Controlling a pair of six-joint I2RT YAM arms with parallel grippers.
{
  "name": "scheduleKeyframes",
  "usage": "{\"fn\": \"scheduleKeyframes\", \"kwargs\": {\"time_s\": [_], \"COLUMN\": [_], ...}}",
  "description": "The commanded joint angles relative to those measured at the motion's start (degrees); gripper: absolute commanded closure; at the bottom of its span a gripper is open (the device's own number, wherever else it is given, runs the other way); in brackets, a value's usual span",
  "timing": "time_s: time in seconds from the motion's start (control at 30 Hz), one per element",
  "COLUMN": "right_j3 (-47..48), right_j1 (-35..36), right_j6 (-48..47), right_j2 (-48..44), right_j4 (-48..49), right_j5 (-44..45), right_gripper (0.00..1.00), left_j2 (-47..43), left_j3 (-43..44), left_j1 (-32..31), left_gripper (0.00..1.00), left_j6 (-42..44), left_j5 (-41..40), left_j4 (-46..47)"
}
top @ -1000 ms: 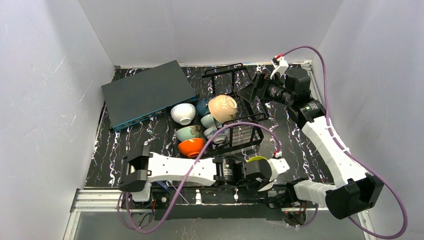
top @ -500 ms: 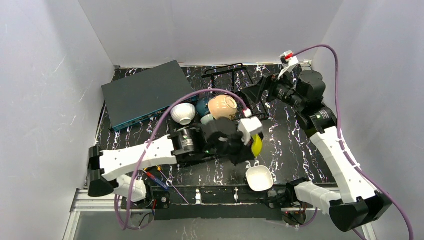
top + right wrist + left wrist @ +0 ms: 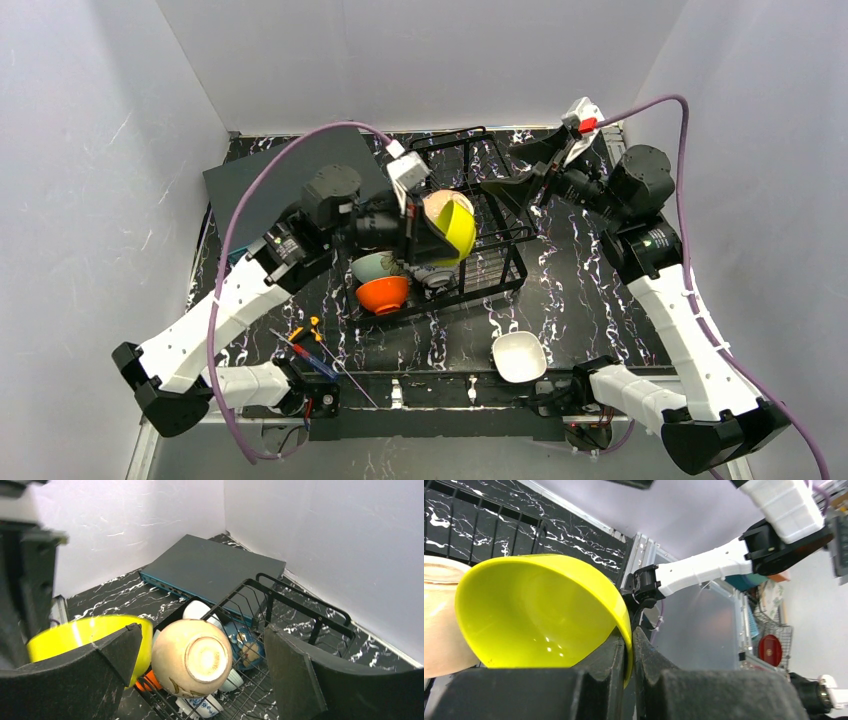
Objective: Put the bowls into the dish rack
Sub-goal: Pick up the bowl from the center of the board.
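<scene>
White walls [image 3: 420,60], black marbled tabletop [image 3: 590,290]

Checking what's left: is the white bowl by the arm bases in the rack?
No, the white bowl sits on the table, outside the dish rack.

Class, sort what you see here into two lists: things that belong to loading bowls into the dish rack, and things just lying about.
Belong to the job: yellow bowl, pinched in the left fingers; beige bowl; orange bowl; mint-green bowl; white bowl, out on the table; dish rack.

Just lying about: dark grey box; small tools near the arm bases.
</scene>
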Motion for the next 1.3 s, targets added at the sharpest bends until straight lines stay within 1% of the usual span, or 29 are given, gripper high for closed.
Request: {"fn": "scheduleKeyframes", "kwargs": {"time_s": [0.0,0.17,0.2,0.4,0.47,0.57,0.7,0.83,0.93,1.03,1.07,1.13,1.27], "right_j3": [-0.51,-2.79,-3.27,-7.09,-8.56,-10.02,-9.30,-7.04,-4.43,-2.01,-1.44,-0.97,-0.65], "right_j1": [-0.15,-0.13,-0.06,0.09,0.27,0.80,2.72,7.36,11.80,14.89,15.75,17.05,19.85], "right_j6": [-3.06,-6.41,-7.30,-12.69,-14.82,-18.28,-22.06,-28.61,-35.13,-39.06,-39.71,-41.20,-44.43], "right_j2": [-0.30,-0.43,-0.53,-0.80,-1.25,-1.48,-0.33,1.46,3.36,5.55,6.17,6.96,8.02], "right_j4": [6.78,10.96,11.79,17.27,18.92,21.27,21.19,17.36,11.72,7.08,6.48,5.78,4.70], "right_j5": [-7.93,-15.92,-17.18,-23.79,-24.80,-27.67,-29.37,-30.44,-30.45,-30.81,-30.87,-30.92,-30.01], "right_gripper": [0.01,0.01,0.01,0.01,0.01,0.01,0.01,0.01,0.01,0.01,0.01,0.01,0.01], "left_j2": [-2.08,-0.94,-0.47,0.28,0.42,0.14,-0.89,-1.86,-3.13,-5.00,-5.71,-7.38,-11.36], "left_j3": [1.72,0.02,0.11,0.52,0.68,1.14,0.70,0.34,0.28,0.13,0.11,-0.58,-3.90], "left_j1": [8.53,19.02,20.48,27.54,28.50,28.81,28.95,28.99,29.03,28.93,28.95,28.99,29.03], "left_gripper": [1.00,1.00,1.00,1.00,1.00,1.00,1.00,1.00,1.00,1.00,1.00,1.00,1.00], "left_j6": [-7.79,-18.55,-19.80,-18.49,-15.66,-10.85,-3.98,-0.53,4.86,12.61,16.17,20.66,24.01], "left_j5": [15.96,28.18,30.65,38.18,40.94,43.40,44.35,46.97,47.83,45.96,45.31,44.86,43.88], "left_j4": [6.89,18.08,18.90,18.66,17.95,14.09,9.77,7.53,3.05,-4.33,-6.95,-11.12,-12.29]}}
